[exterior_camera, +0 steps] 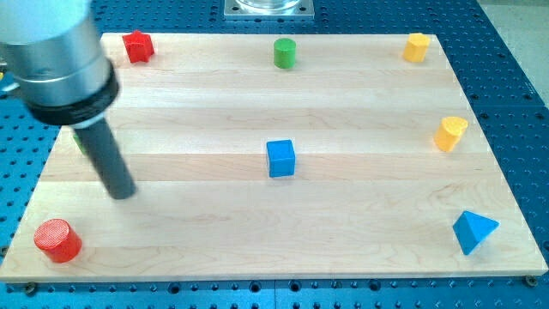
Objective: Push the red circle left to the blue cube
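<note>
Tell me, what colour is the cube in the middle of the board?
Blue; the cube shows plainly in the camera view.

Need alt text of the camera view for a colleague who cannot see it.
My tip rests on the wooden board, above and to the right of the red cylinder in the view's bottom-left corner. The blue cube sits mid-board, well to the right of both, with other small coloured blocks along the top and right edges.
</note>
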You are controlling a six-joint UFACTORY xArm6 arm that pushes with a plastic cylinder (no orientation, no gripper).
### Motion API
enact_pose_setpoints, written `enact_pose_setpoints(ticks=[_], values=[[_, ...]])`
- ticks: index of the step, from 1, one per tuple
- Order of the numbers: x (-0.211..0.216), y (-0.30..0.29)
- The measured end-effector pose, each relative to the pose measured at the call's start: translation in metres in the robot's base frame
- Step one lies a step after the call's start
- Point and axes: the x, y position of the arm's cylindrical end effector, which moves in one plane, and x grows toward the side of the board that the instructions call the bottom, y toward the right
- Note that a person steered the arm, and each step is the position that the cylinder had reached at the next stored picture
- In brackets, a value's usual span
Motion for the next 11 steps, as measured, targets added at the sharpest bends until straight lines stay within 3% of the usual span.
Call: enact_pose_setpoints(ticks=[2, 3, 5, 6, 8, 10, 11], values=[[0.0, -0.096], [0.001, -0.097], [0.099, -0.096], [0.102, -0.088], [0.081, -0.008], [0.079, -0.013], [0.053, 0.003]])
